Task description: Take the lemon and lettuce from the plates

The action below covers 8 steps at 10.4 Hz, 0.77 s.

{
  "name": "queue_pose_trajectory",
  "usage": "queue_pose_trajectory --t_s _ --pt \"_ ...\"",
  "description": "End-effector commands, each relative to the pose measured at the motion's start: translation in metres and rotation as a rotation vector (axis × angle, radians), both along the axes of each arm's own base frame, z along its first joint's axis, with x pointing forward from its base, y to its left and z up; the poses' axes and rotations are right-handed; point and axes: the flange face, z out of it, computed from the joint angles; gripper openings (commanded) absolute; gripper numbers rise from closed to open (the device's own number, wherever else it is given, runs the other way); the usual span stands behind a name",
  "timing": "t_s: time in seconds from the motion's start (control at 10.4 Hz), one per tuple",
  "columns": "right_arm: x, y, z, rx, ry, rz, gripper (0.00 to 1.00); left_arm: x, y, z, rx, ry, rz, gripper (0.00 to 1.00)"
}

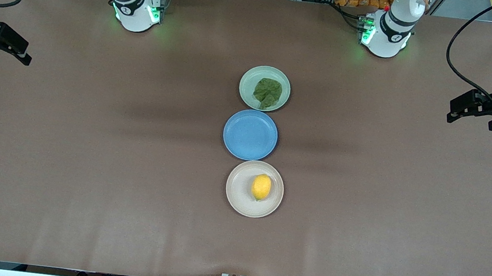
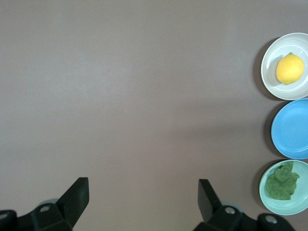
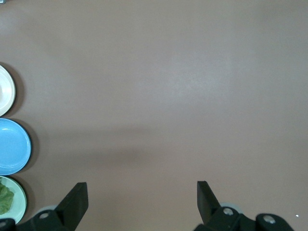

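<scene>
- in the middle of the brown counter point(image 1: 86, 161) three plates stand in a line running toward the front camera, rims nearly touching.
- the pale green plate point(image 1: 249, 79) is the one nearest the robots' bases; the lettuce point(image 1: 268, 92), a crinkled dark green leaf, lies flat in it.
- the blue plate point(image 1: 250, 135) sits between the other two with nothing on it.
- the cream plate point(image 1: 239, 193) is nearest the front camera; the lemon point(image 1: 261, 187) rests in it, a little toward the left arm's end of the plate.
- the left claw point(image 1: 454, 116) hangs over the bare counter at the left arm's end, well apart from the plates; its wrist view shows the two fingers point(image 2: 74, 198) spread wide with nothing between them.
- the right claw point(image 1: 23, 56) hangs over the counter edge at the right arm's end, also well apart from the plates; its fingers point(image 3: 74, 202) stand wide apart and hold nothing.
- both arms wait, neither touching a plate, the leaf or the fruit.
</scene>
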Motion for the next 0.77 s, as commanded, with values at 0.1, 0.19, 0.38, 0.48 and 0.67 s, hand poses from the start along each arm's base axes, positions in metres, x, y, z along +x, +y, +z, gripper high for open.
queue_pose_trajectory --t_s 0.1,0.19,0.38,0.48,0.67 --pt "0.0017 -0.0011 0.0034 0.000 0.003 0.008 1.00 -0.0006 0.0025 0.0020 0.019 -0.014 -0.019 1.00" --pt "0.0017 -0.0011 0.0034 0.000 0.003 0.008 1.00 -0.0002 0.0025 0.0004 0.019 -0.011 -0.019 1.00" --pt "0.0017 -0.0011 0.0027 0.000 0.005 0.008 1.00 0.0003 0.0034 -0.0012 0.019 -0.008 -0.018 1.00" --pt "0.0017 -0.0011 0.0027 0.000 0.005 0.008 1.00 0.0003 0.0044 -0.0019 0.021 -0.007 -0.016 1.00" --pt "0.0017 -0.0003 0.0020 0.000 0.006 0.010 1.00 0.0028 0.0023 -0.0063 0.025 0.000 -0.021 1.00"
